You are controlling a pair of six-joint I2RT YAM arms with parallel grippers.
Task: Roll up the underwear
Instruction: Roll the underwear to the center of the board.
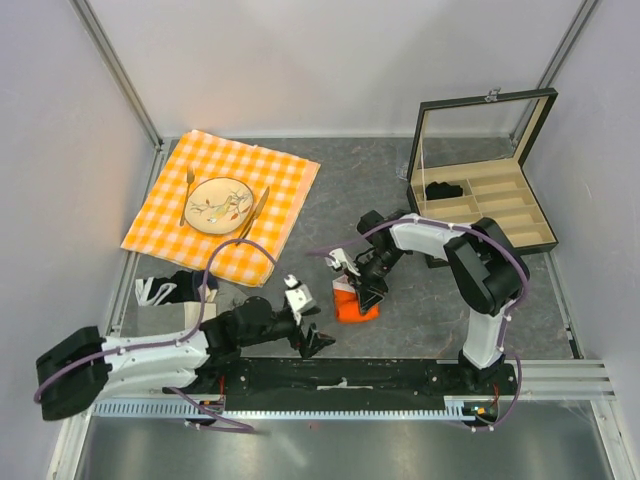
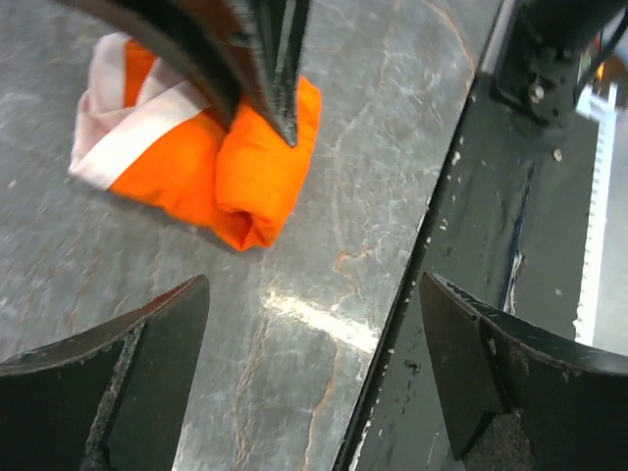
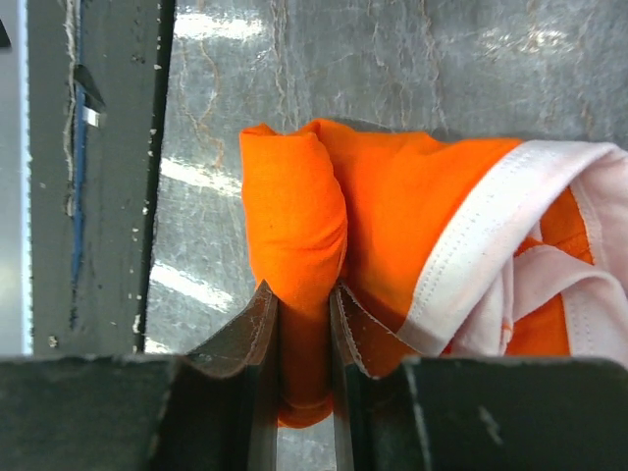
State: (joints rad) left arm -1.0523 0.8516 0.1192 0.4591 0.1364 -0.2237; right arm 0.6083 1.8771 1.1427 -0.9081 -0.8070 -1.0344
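Note:
The underwear point(image 1: 355, 306) is a small bright orange garment with white trim, lying partly rolled on the grey table near its front edge. It also shows in the right wrist view point(image 3: 392, 206) and the left wrist view point(image 2: 226, 157). My right gripper point(image 3: 304, 329) is shut on the rolled orange edge, fingers pinching the roll from both sides; it stands over the garment in the top view point(image 1: 367, 292). My left gripper point(image 1: 312, 338) is open and empty, just left of the garment, above the table edge point(image 2: 314, 383).
An orange checkered cloth point(image 1: 285, 185) with a plate point(image 1: 220, 205), fork and knife lies at the back left. An open compartment box point(image 1: 485, 205) holding a black bundle stands at the back right. Grey-white cloths point(image 1: 160, 292) lie at the left. A black rail point(image 1: 350, 375) runs along the front.

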